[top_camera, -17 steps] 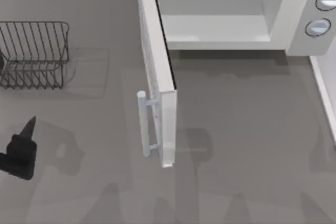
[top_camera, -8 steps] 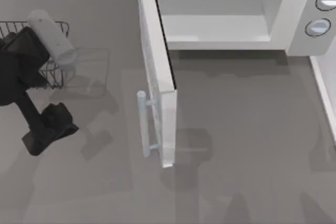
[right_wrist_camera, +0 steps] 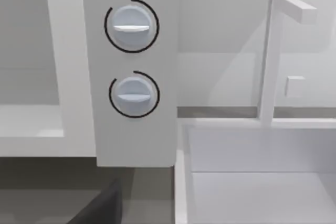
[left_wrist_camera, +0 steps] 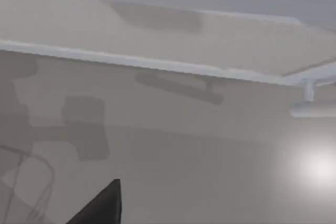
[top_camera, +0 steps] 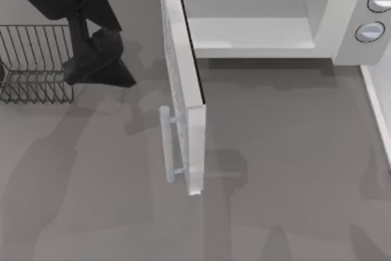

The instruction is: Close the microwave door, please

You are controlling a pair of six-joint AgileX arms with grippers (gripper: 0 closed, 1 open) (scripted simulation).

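Note:
The microwave [top_camera: 342, 22] stands at the back of the table with its pale cavity [top_camera: 250, 10] exposed. The microwave door [top_camera: 183, 71] juts out toward the front, nearly square to the oven's front. Its pale bar handle [top_camera: 165, 145] is on the left face near the free end. My left gripper [top_camera: 113, 71] hangs at the back left, left of the door's outer face and apart from it. In the left wrist view the door [left_wrist_camera: 173, 30] and its handle [left_wrist_camera: 315, 107] lie ahead. The right wrist view faces the two grey knobs [right_wrist_camera: 131, 24].
A dark wire rack [top_camera: 36, 59] sits at the left, partly under my left arm. A white basin [right_wrist_camera: 262, 171] with a thin white post [right_wrist_camera: 270, 56] stands beside the microwave's knob panel, and its edge [top_camera: 380, 108] runs along the table's right side.
My left arm has swung from the front left up over the wire rack to the back left, closer to the door's outer face. The door has not moved.

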